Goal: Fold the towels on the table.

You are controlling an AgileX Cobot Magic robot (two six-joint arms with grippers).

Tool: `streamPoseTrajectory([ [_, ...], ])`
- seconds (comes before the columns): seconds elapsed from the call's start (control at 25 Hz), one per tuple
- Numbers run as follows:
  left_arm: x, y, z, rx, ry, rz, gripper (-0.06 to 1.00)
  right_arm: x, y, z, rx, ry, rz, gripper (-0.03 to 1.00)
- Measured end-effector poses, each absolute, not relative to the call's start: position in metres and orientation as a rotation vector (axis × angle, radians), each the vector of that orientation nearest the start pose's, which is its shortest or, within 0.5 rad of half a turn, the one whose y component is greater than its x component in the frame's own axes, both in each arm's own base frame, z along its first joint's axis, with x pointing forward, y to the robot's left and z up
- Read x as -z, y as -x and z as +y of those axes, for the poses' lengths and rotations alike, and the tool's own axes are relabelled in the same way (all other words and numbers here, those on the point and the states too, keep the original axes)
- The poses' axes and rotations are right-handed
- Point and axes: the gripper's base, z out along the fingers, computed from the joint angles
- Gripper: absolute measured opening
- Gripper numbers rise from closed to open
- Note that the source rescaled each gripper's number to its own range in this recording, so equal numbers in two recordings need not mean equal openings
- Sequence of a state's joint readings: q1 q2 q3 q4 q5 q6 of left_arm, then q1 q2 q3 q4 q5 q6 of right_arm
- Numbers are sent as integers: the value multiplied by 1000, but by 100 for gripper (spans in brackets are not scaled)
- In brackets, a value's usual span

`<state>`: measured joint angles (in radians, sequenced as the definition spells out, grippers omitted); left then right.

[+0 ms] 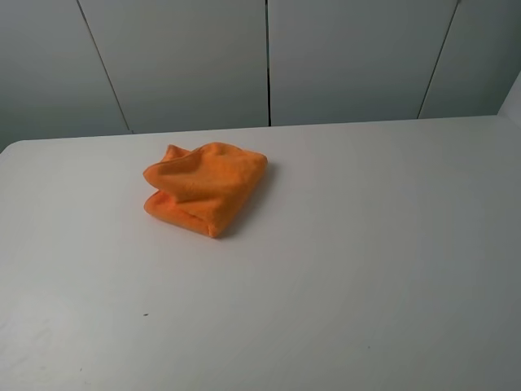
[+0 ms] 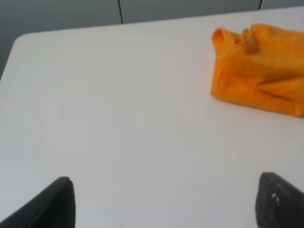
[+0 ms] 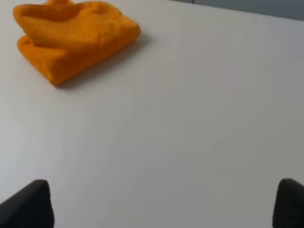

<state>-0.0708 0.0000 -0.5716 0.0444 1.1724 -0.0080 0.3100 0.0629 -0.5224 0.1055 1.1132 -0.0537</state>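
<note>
Item: towel (image 1: 206, 187), orange terry, one piece. It lies on the worktop (image 1: 366, 244), toward the far edge and left of the worktop's middle in the high view. Condition: bundled into a thick, uneven wad of several layers. The end nearest the far edge is ruffled and stands up a little; the near corner comes to a blunt point. Edges are not aligned. No label shows.

Item: left gripper (image 2: 164, 202). Fingers spread wide, holding nothing, touching nothing. Only the two dark tips show in its wrist view, well apart from the towel (image 2: 259, 69).

Item: right gripper (image 3: 164, 204). Fingers likewise spread fully, empty, with bare worktop between them and the towel (image 3: 71, 38) well off ahead.

Neither arm appears in the high view.

Progress, as judged: the towel is doubled over but loosely, more a heap than a neat fold. If that counts as the start, the whole job remains: spread it flat, then fold edge to edge. If it is the result, it wants squaring and flattening. The pictures do not settle which.
</note>
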Motion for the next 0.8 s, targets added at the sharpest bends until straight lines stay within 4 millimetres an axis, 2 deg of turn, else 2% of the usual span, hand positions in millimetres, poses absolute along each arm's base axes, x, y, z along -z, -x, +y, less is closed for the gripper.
streamPoseTrajectory([
  [0.2, -283, 16, 5, -6, -69, 2106, 98, -278, 1, 5, -223, 404, 2099, 100],
  [0.8, -278, 7, 3, 1, -70, 2059, 98, -279, 1, 7, -253, 394, 2098, 100],
])
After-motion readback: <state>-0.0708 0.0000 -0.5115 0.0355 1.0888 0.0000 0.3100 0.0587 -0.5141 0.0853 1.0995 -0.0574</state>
